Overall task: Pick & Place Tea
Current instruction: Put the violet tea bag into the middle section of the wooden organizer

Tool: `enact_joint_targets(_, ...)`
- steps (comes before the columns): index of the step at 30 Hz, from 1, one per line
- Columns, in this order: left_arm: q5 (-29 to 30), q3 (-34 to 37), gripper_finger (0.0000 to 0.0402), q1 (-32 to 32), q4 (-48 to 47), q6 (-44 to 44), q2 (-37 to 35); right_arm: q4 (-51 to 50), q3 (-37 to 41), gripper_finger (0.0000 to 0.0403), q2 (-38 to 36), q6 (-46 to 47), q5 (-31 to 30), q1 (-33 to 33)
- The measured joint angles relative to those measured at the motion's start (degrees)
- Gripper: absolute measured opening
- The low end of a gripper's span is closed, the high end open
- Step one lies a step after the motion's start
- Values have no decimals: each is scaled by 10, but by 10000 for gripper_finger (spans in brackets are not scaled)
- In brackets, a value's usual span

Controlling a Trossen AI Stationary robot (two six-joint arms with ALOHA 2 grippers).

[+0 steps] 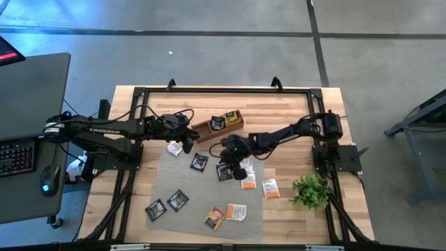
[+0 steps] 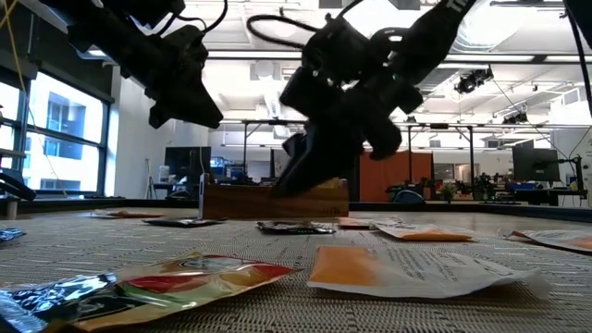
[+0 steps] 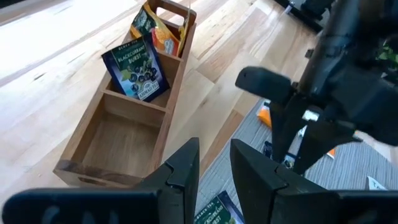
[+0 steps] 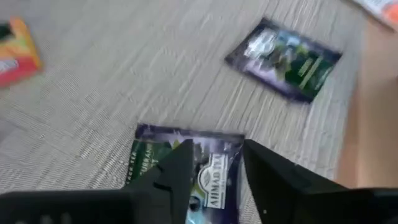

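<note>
A polished grey concrete floor (image 1: 223,49) surrounds the wooden surface (image 1: 286,111), crossed by dark seam lines. At nine o'clock stands a dark desk (image 1: 31,90) carrying a keyboard (image 1: 15,155) and a mouse (image 1: 47,178). At three o'clock a grey metal stand (image 1: 418,132) reaches in. Across the room, tall windows (image 2: 55,139) glow at nine o'clock; ceiling lights (image 2: 518,28) shine over distant office desks (image 2: 499,190).

Two tea sachets (image 3: 146,62) stand in the wooden box (image 3: 93,146).
</note>
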State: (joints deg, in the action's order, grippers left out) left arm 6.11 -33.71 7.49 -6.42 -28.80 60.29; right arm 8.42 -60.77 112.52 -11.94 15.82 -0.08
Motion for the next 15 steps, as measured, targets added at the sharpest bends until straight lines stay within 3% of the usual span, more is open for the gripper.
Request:
enact_joint_targets(5,-6,0,90,0,-2,0,0,-7,-1,178,25,0,-78,14)
enact_joint_targets(15,-8,0,90,0,-2,1,0,-9,-4,180,64,14,-77,12)
